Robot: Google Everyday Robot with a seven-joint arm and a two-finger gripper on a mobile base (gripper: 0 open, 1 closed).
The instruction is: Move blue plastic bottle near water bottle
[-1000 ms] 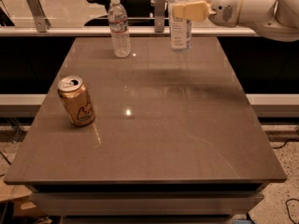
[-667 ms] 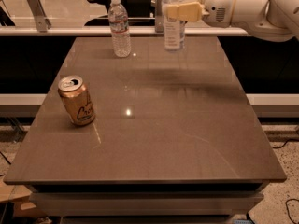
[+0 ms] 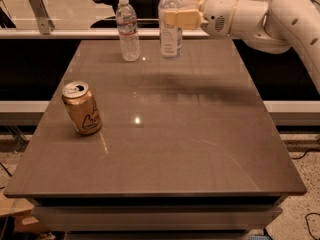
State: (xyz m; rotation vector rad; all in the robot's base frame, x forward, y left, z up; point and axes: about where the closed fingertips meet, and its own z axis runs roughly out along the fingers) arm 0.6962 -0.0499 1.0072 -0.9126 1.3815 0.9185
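Reaches in from the right over the far side of the table (image 3: 200,149), with the gripper (image 3: 171,17) pinching the upper body of the blue plastic bottle (image 3: 171,43). Holds it upright just right of the water bottle (image 3: 128,31), a narrow gap apart; cannot tell whether its base touches the tabletop. Shares the surface with a gold drink can (image 3: 82,109) near the left edge, well apart from both bottles.

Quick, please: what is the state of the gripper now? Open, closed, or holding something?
Gripper: closed on the blue plastic bottle, at the far side of the table, beside the water bottle.
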